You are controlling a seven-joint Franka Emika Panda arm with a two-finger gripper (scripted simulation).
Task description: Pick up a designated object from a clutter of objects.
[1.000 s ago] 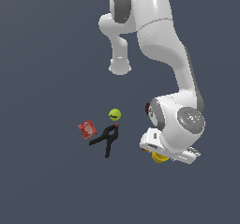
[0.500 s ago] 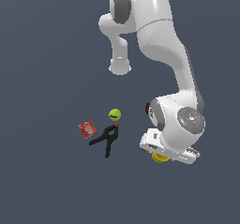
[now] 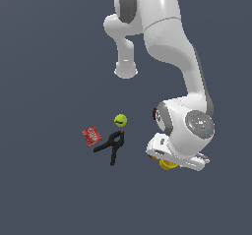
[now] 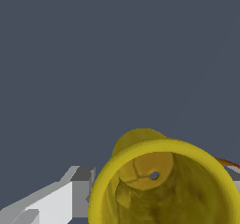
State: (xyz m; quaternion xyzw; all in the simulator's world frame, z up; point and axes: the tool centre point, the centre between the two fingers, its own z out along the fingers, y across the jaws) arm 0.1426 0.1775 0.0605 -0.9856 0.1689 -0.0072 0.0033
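Risk at this moment sits mostly in the grip on the yellow cup, which fills the near part of the wrist view with its open mouth turned toward the camera. One grey finger of the tool stands just beside the cup wall; the other finger shows only in part at the right edge, beyond the cup rim, so I cannot tell whether the tool is clamped on the cup or only standing around it.

In the exterior view, the cup shows only as a small yellow patch under the white hand of the arm, toward the exterior view's right. Whether it touches the tabletop or hangs above it is not clear.

The walls are tapered and smooth, so my judgement is that the cup can slide out of the fingers if the pressure is weak or if the arm tilts. A thin hollow wall can also squeeze out of round and pop free.

An orange-red edge shows just behind the cup rim; this object is close enough to be bumped.

The rest of the clutter, namely the yellow-green ball, the black clamp and the red flat box, lies well apart on the exterior view's left, so a collision there seems unlikely.
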